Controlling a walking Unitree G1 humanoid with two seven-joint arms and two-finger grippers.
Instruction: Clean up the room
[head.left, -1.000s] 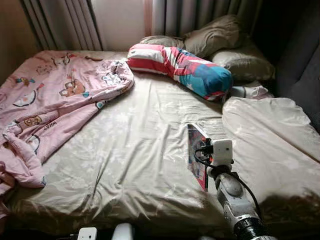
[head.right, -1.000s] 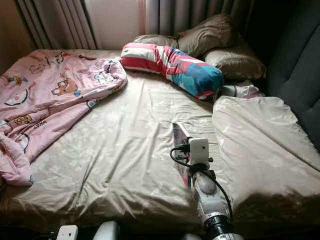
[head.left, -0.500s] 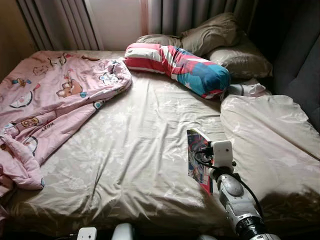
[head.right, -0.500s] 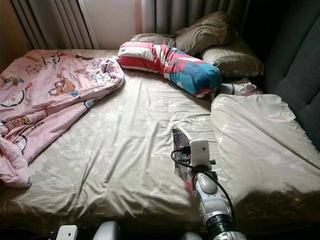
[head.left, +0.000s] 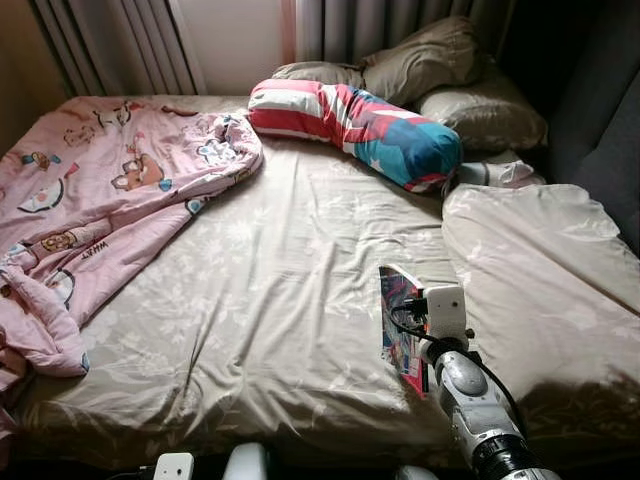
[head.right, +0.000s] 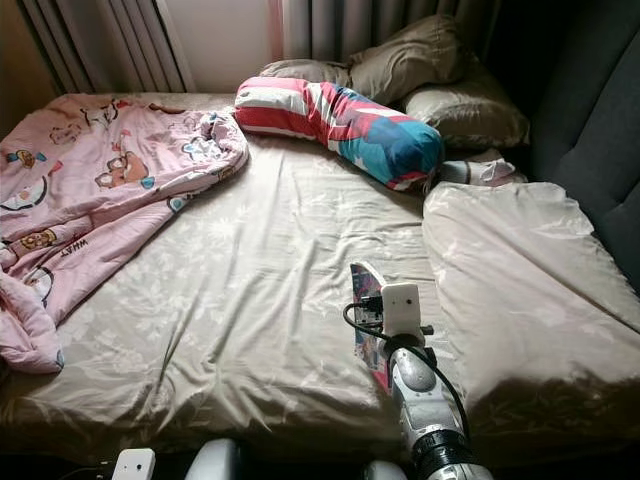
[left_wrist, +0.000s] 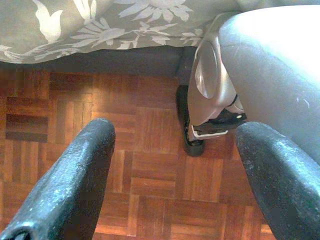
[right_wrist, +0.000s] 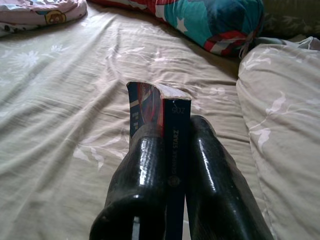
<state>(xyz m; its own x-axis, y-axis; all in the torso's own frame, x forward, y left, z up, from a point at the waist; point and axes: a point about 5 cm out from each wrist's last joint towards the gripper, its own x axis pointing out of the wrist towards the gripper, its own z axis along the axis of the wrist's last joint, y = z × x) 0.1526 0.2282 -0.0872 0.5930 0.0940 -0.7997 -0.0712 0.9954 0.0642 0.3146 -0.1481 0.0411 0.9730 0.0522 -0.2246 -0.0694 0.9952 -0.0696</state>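
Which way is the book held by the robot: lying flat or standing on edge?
On edge. The right gripper pinches the book shut by its spine, covers vertical, above the bed sheet.

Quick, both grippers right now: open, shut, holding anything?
Left gripper: open, holding nothing, hanging over the wooden floor.
Right gripper: shut on the book, held over the bed.

1. The right gripper (right_wrist: 172, 200), clamped on the book (head.left: 402, 327), has moved only slightly and stays in about the same spot in the left eye view, right of centre.
2. The book now stands a little more upright, its colourful cover facing left.
3. The whole view has shifted slightly, so the camera moved; the bedding itself has not.
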